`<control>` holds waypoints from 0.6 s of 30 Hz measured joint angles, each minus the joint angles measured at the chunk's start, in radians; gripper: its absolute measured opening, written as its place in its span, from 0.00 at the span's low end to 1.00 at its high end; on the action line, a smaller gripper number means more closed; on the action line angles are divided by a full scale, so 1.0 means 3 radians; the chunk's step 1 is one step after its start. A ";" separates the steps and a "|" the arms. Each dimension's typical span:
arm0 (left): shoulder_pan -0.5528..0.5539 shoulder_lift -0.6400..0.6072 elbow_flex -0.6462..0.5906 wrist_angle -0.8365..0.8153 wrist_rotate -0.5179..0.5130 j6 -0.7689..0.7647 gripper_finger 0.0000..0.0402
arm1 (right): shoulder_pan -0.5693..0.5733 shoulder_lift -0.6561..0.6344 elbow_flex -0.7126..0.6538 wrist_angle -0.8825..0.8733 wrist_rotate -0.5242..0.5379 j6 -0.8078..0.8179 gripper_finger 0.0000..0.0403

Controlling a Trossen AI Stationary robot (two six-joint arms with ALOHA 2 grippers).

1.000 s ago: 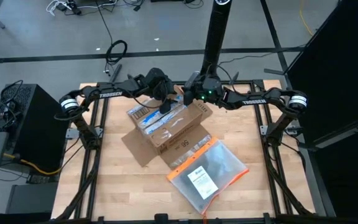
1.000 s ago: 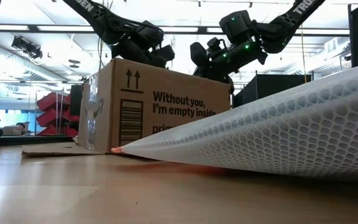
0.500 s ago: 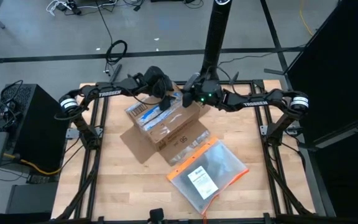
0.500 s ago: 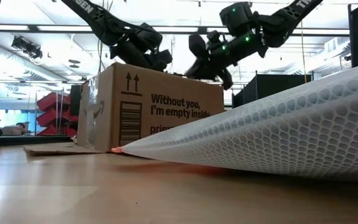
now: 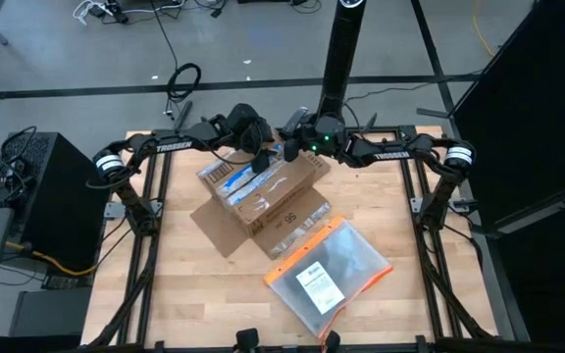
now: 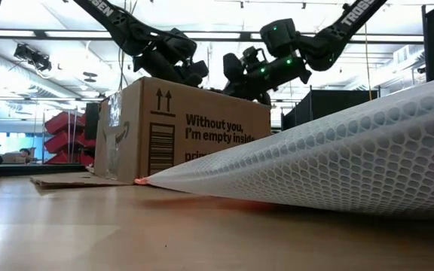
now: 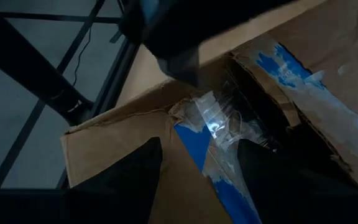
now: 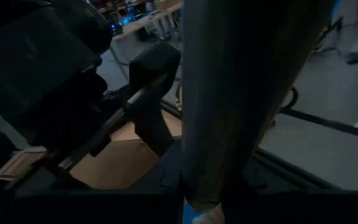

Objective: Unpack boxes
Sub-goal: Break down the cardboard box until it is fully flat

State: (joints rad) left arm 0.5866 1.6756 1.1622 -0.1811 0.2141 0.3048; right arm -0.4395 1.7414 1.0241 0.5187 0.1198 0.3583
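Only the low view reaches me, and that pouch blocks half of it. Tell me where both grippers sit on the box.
Observer: From above, the left gripper and the right gripper meet over the box at its far top edge.
Operator: Report the top seam.
Observer: The left wrist view shows crumpled clear tape between the open left fingers, beside a dark gap.
Operator: Check the flaps.
Observer: One flap lies flat on the table.
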 joint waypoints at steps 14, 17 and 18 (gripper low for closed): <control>0.0018 0.0000 0.0001 -0.0021 -0.0013 -0.0081 0.52 | 0.0056 0.0057 0.0001 -0.0110 0.0024 -0.0206 0.10; 0.0035 0.0000 0.0003 -0.0030 -0.0002 -0.0150 0.52 | 0.0069 -0.0022 0.0003 -0.0336 0.0028 -0.0167 0.10; 0.0041 0.0000 0.0003 -0.0024 0.0009 -0.0176 0.52 | 0.0073 -0.0052 0.0006 -0.0432 0.0028 -0.0143 0.10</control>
State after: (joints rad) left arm 0.5988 1.6756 1.1632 -0.1885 0.2167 0.2520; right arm -0.4175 1.7258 1.0257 0.3891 0.1282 0.3153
